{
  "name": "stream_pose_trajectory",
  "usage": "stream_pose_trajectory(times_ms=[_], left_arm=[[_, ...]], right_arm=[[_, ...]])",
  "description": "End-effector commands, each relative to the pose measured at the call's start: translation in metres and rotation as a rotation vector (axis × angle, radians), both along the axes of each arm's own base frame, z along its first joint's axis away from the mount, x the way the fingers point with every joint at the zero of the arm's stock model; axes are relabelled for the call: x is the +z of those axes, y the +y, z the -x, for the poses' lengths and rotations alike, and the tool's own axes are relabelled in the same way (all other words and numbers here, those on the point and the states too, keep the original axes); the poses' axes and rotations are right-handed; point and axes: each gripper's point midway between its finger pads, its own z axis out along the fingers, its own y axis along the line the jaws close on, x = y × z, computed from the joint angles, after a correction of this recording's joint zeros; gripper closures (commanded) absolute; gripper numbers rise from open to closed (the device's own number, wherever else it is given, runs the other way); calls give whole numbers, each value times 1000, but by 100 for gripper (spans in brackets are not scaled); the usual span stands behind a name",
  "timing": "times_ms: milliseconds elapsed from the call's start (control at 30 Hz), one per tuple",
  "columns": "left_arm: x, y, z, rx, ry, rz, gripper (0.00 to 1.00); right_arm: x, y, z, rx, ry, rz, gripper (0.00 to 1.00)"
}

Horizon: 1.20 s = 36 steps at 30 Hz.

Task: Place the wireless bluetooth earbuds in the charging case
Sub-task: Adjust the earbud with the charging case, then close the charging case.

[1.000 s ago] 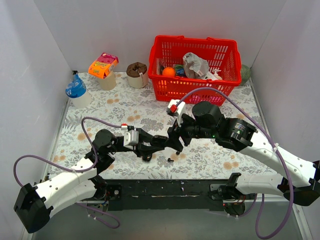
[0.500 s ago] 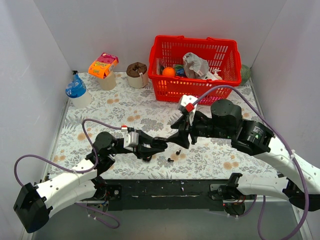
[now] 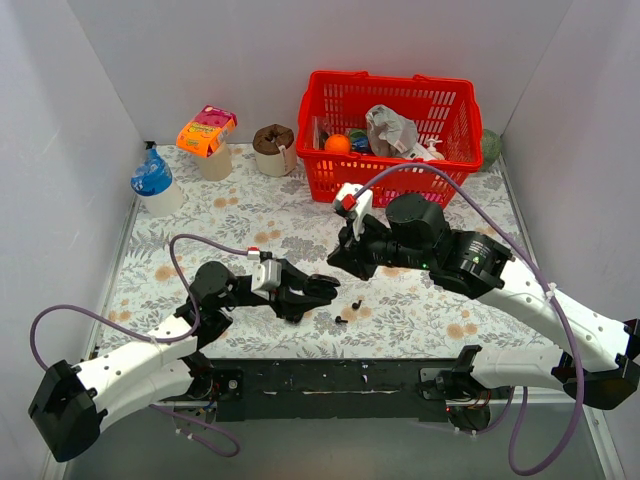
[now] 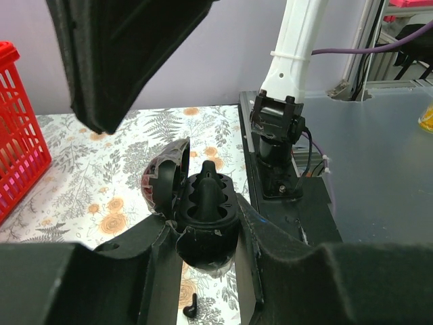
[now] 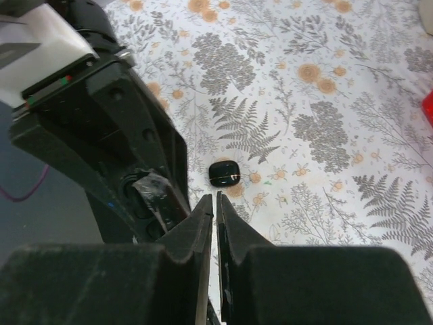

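Where the table meets the arm bases: two earbuds [image 3: 342, 320] lie loose on the floral table [image 3: 240, 215], the second [image 3: 357, 303] just beyond the first. Neither is in a case.
Left gripper [image 4: 206, 233]: clamped on the lower half of the charging case [image 4: 205, 203], which it holds mouth-up with the lid [image 4: 166, 179] hinged back to one side.
Case sockets: a black stemmed shape stands in one of them. It may be a seated bud, but I cannot tell.
Second case [image 5: 223, 173]: a closed black pebble resting on the table, seen just past the right fingertips.
Right gripper [image 5: 215, 203]: fingers drawn together to a hairline slit with nothing visible between them. It hangs over the far side of the held case.
Just changed: a second ago this gripper sat low, with its tips at the case mouth. Half a second ago it had swung out to its own side, and now it is back over the case, higher up. The loose buds have not shifted in that half second.
Meaning: this looks like one visit to the case finished, with no bud being carried now. With two buds still out, the job looks partway done. The next move calls for opening the fingers and dropping onto a loose bud.
Far end: red basket [image 3: 400, 182], well apart from the work.
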Motion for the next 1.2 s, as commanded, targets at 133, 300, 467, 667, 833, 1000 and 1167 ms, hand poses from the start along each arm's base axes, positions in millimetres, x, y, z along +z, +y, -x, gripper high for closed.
stream_pose_trajectory(times_ms=[133,300,467,667,833,1000,1167], left_arm=[[14,-3,-1,-6,-6,26,100],[16,-3,-2,-1,-6,34,100],[17,-5,-4,4,-1,35,100],[18,-5,2,-39,-10,35,100],[21,-5,4,-46,-12,45,100],[22,-5,-1,-20,-14,45,100],[23,-8,-5,-7,-13,59,100]], right_arm=[[23,7,30,165,34,-72,88],[10,5,37,191,70,-36,88],[2,3,38,189,83,-25,87],[17,-16,0,-67,16,-49,87],[-9,-3,4,-15,87,30,90],[-8,4,22,80,107,12,90],[-9,6,34,137,130,14,90]])
